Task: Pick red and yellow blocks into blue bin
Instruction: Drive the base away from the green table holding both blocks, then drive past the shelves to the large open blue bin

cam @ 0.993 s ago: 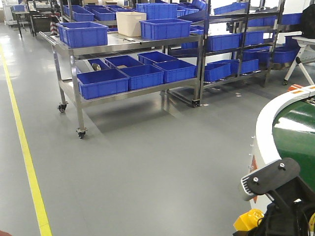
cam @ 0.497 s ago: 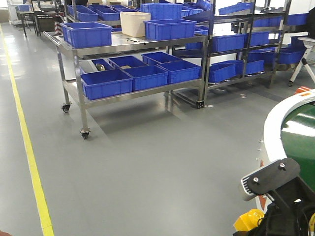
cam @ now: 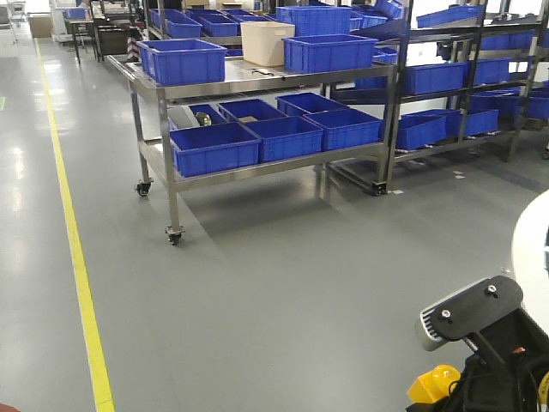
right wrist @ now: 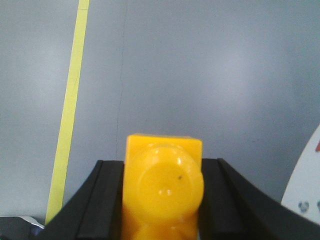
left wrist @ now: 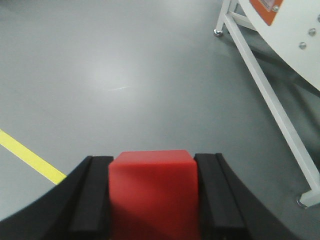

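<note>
Red cube (left wrist: 152, 195) is pinched tight in my left tool (left wrist: 152, 200), yellow brick (right wrist: 162, 187) likewise in my right tool (right wrist: 162, 200) — both gripped firmly above the floor (cam: 283, 292), I reckon, so neither drops before reaching the far cart's surface (cam: 257, 84) with its blue crates (cam: 330, 51).

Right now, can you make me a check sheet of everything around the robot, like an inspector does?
Surface: smooth grey floor with a yellow line painted on it.
Job's things: red cube and yellow brick, both held off the floor; cannot tell which of the blue crates they go in.
Clutter: cream tub among the crates on the steel cart.
Grippers: left gripper fingers shut on the red cube; right gripper fingers shut on the yellow brick.
Cables: nothing seen.
Surroundings: shelving racks with more crates; a white frame leg near the left arm.
</note>
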